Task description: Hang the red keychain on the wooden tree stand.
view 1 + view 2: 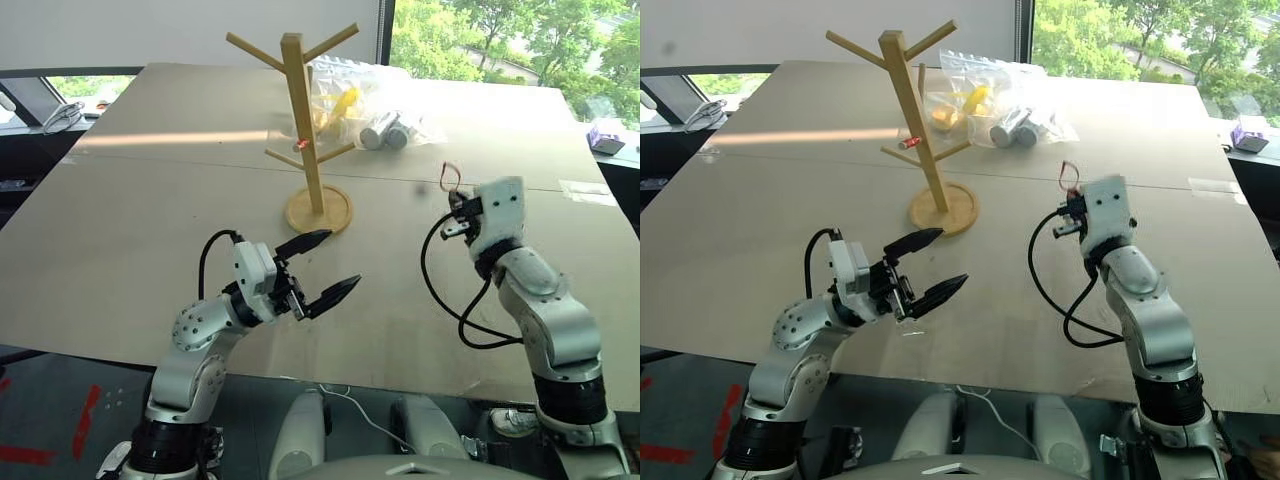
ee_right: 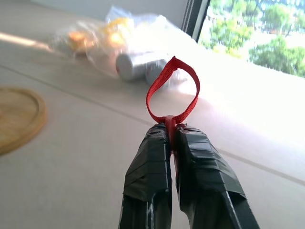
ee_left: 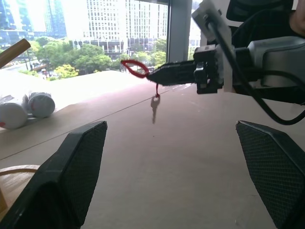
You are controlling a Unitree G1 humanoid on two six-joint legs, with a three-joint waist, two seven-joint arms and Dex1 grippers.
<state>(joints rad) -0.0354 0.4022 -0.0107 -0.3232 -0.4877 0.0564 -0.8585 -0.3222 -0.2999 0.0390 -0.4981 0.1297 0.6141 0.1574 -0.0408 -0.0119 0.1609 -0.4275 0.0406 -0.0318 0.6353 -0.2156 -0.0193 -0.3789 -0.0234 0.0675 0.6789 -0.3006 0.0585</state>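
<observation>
A: Wide tan table [image 1: 150,260], a seam line running across it. Big windows behind, green trees out there, and city towers in the left wrist view.

B: What's lying around?

A: Beyond the right gripper [image 2: 170,136], at the table's far side, there's a clear plastic bag [image 1: 362,105] with yellow bits inside and two silvery cylinders [image 1: 384,133] beside it. A small purple thing [image 1: 606,135] sits off on a side surface at the right. Nothing stands in the open stretch of table between the right gripper and the stand [image 1: 306,130].

B: And the stand itself?

A: Upright, ahead and to the left of the right gripper, well apart from it. Pale post, slanting pegs, round base flat on the table. A tiny red scrap [image 1: 303,146] sits on the post beside a lower peg.

B: The keychain?

A: The keychain [image 2: 173,95] is up off the table, right at the right gripper's tips. Those fingers [image 2: 147,181] are pressed together on the base of the red loop, which stands up past them. In the left wrist view the little silver key [image 3: 155,108] dangles below the tips.

B: Left gripper?

A: The left gripper [image 1: 317,266] is spread wide, holding nothing, hovering over the near table, pointing toward the right gripper.
</observation>
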